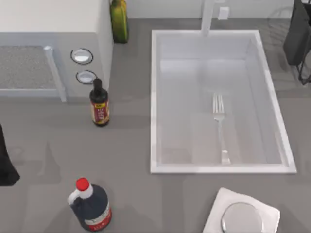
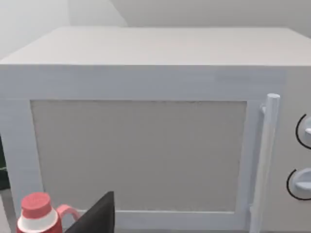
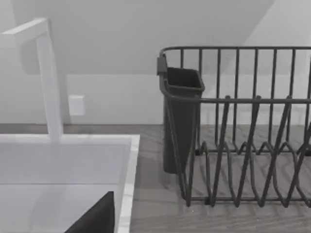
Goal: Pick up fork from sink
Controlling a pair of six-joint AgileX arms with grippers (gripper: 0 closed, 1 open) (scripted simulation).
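Slim silver metal fork [image 1: 219,127] lay flat inside white rectangular sink [image 1: 154,97], tines toward faucet, untouched; claw states: cannot tell.

Your grey countertop [image 1: 131,160], sink [image 1: 153,97] set in at right, white microwave [image 1: 48,29] top left, olive bottle [image 1: 119,19], small dark sauce bottle [image 1: 99,104], red-capped jug [image 1: 90,206], white plate [image 1: 243,216], dish rack [image 3: 243,145] far right

Grey countertop [image 1: 146,204], plain white wall [image 3: 146,73]
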